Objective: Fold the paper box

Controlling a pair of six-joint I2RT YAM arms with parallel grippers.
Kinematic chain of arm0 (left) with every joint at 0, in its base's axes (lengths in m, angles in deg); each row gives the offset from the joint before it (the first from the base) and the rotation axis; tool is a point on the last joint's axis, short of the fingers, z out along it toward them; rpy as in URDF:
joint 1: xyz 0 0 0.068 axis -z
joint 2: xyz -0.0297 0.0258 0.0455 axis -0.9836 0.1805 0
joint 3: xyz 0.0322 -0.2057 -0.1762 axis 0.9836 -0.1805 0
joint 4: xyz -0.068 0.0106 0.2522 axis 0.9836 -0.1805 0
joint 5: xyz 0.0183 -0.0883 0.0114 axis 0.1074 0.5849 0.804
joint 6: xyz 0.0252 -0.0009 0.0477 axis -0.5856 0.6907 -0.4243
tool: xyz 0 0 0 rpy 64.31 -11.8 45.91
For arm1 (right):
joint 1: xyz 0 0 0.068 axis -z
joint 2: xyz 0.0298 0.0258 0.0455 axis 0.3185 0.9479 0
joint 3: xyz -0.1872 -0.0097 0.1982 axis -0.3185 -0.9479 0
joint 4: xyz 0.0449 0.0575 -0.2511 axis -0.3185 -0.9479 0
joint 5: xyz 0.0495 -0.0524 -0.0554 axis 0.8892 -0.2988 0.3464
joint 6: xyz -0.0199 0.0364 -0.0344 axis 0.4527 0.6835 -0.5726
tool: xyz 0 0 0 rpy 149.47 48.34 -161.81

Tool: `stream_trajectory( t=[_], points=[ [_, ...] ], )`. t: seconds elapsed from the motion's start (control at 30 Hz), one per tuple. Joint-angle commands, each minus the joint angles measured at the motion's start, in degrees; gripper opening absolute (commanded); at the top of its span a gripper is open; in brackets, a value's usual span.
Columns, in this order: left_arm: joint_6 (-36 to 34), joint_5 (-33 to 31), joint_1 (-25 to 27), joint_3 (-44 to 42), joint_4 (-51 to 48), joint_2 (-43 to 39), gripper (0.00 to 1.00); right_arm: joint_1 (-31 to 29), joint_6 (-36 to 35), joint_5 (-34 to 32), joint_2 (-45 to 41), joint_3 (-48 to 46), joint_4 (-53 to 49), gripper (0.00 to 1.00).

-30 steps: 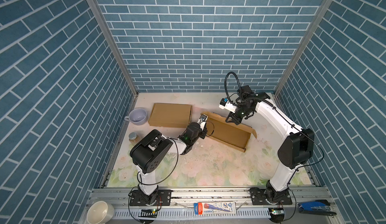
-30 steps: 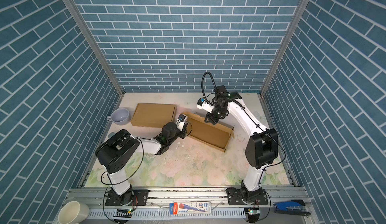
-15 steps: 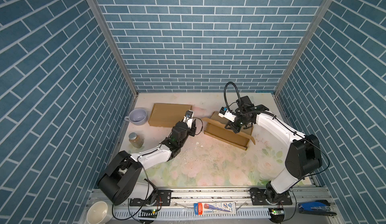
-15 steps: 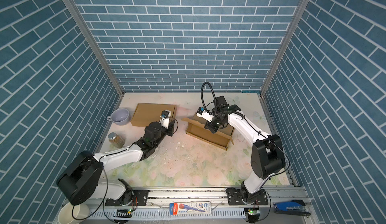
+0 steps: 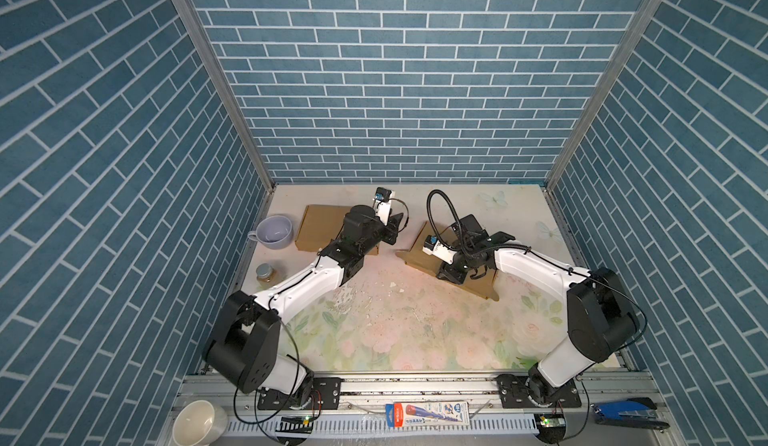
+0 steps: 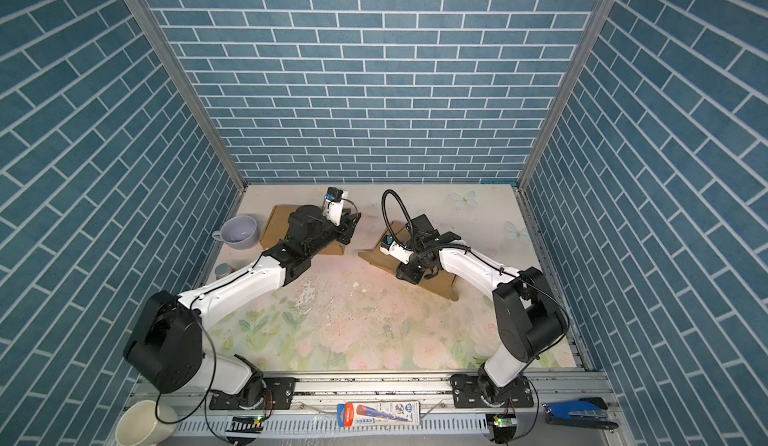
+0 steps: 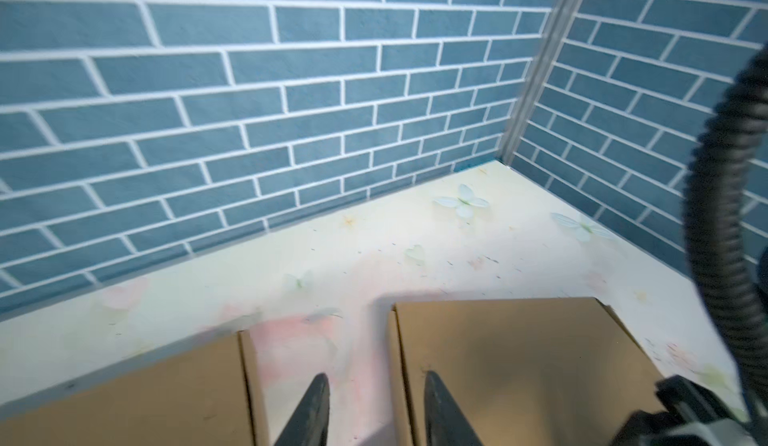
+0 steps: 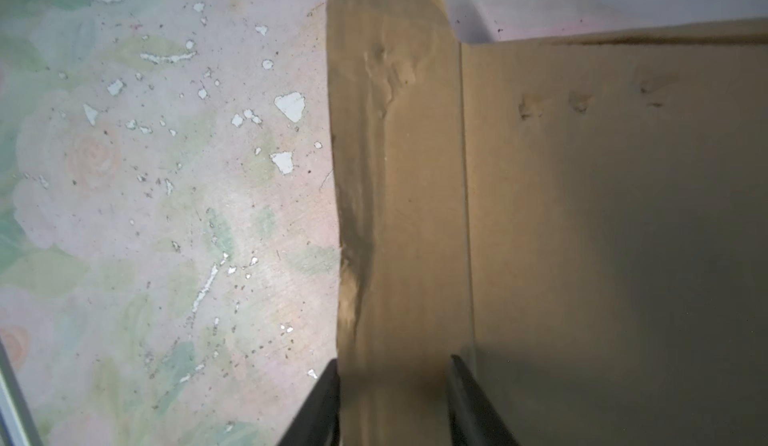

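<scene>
My left tool [image 7: 374, 381] hangs with fingers apart and nothing between them. It sits over the bare strip of desk [image 7: 353, 257] between the other cardboard box [image 7: 145, 394] and the paper box [image 7: 519, 361], which lies just off toward my right arm. My right tool [image 8: 392, 365] is nearer, fingers apart, straddling the box's tuck flap [image 8: 395, 174], whose long axis runs straight ahead of it. I can't tell whether the fingers touch the flap's edges. In both top views my right arm hides the box's middle.
</scene>
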Motion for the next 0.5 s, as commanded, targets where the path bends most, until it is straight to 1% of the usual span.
stream_trajectory(
  t=[0.0, 0.07, 0.17, 0.27, 0.47],
  points=[
    [3.1, 10.3, 0.8, 3.4, -4.7, 5.0, 0.38, 0.0, 4.0, 4.6, 1.0, -0.2, -2.0, 0.53],
    [4.4, 13.0, 1.5, 5.1, -4.8, 8.3, 0.37, 0.4, 6.5, 8.0, 0.3, -1.0, -1.6, 0.56],
    [6.2, 15.8, 2.8, 5.7, -3.8, 12.2, 0.34, 0.8, 9.7, 11.1, 0.0, -2.7, 0.7, 0.57],
    [6.5, 16.4, 4.0, 4.8, -2.7, 15.1, 0.32, 1.0, 12.1, 10.3, 0.3, -5.0, 4.0, 0.57],
    [8.3, 15.6, 4.1, 2.5, -0.7, 20.0, 0.27, 2.0, 17.8, 8.6, 2.2, -8.4, 11.4, 0.54]
  ],
)
